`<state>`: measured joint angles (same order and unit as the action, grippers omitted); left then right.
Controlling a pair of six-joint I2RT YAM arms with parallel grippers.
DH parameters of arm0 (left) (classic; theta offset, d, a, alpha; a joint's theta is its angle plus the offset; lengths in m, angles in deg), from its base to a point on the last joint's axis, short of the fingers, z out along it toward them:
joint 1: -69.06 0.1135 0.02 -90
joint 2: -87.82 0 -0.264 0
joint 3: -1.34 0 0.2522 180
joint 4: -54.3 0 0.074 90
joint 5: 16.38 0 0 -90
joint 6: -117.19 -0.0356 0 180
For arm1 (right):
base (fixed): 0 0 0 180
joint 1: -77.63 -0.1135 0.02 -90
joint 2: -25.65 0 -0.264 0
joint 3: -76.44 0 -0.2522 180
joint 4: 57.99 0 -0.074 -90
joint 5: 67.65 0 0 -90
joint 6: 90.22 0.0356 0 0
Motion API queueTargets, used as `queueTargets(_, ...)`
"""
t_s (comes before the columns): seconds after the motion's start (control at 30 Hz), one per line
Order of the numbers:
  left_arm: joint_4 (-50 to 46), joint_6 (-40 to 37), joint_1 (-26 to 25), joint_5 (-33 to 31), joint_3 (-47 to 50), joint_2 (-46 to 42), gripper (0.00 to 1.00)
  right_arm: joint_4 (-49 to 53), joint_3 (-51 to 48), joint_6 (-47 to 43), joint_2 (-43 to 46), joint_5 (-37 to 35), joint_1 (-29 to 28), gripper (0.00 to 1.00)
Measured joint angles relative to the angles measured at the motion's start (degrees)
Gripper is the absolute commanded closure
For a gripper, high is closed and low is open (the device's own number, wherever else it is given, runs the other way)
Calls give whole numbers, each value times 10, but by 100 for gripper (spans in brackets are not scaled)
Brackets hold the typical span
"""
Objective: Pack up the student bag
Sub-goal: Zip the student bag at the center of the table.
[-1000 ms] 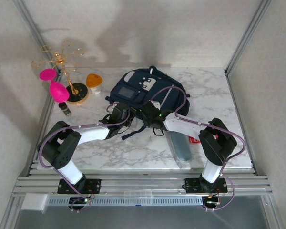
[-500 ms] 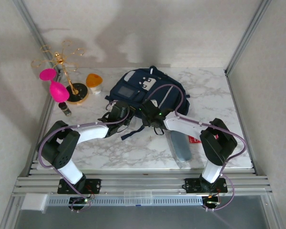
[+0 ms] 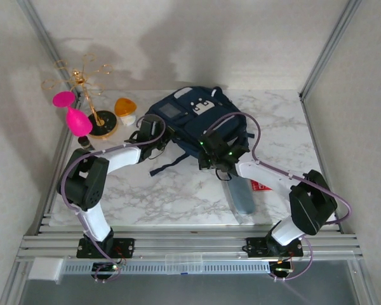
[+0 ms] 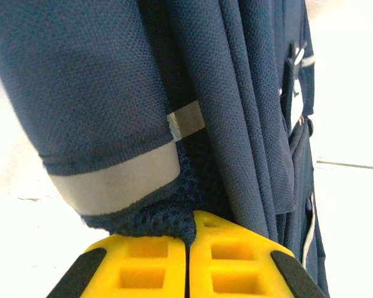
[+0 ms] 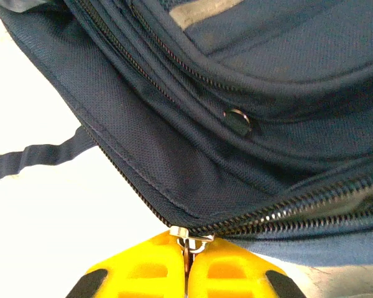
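The student bag (image 3: 192, 115), navy with a white buckled patch, sits at the back middle of the marble table, its front panel facing up. My left gripper (image 3: 154, 129) is at its left side. In the left wrist view the left gripper (image 4: 188, 243) has its yellow jaws shut on dark mesh fabric of the bag (image 4: 236, 93), below a grey reflective band (image 4: 112, 180). My right gripper (image 3: 207, 141) is at the bag's near edge. In the right wrist view it (image 5: 188, 248) is shut on the metal zipper pull (image 5: 188, 238) at the end of a partly open zipper on the bag (image 5: 174, 167).
A gold wire stand (image 3: 84, 89) with pink pieces (image 3: 78, 121) stands at the back left, with an orange object (image 3: 125, 107) and a small dark bottle (image 3: 84, 141) nearby. A grey-blue case (image 3: 242, 194) lies right of centre beside a red-and-white label (image 3: 259, 185). A loose strap (image 3: 168, 165) trails forward.
The left arm has moved toward the back of the table and the bag still lies front-up. The right gripper has shut on the zipper pull.
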<state>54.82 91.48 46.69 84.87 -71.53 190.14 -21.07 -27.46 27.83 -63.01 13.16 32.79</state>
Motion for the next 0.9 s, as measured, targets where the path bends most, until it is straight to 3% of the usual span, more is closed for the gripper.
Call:
queueTargets(0.07, 12, -3, 4, 6, 14, -7, 50, 2, 5, 0, -5, 10, 0, 100)
queueTargets(0.13, 33, 5, 4, 8, 54, -33, 44, 2, 6, 0, -9, 18, 0, 100)
queueTargets(0.33, 108, 84, -57, 9, 172, -98, 36, 0, 6, 0, -21, 34, 0, 100)
queueTargets(0.53, 172, 185, -142, -8, 183, -89, 34, -5, 6, 0, -22, 35, 0, 100)
queueTargets(0.6, 182, 205, -151, -21, 162, -67, 43, -8, 6, 0, -22, 35, 0, 100)
queueTargets(0.8, 128, 206, -161, -81, 107, -32, 92, -11, 6, 0, -26, 28, 0, 100)
queueTargets(0.9, 106, 191, -158, -93, 107, -34, 100, -11, 6, 2, -26, 17, -1, 100)
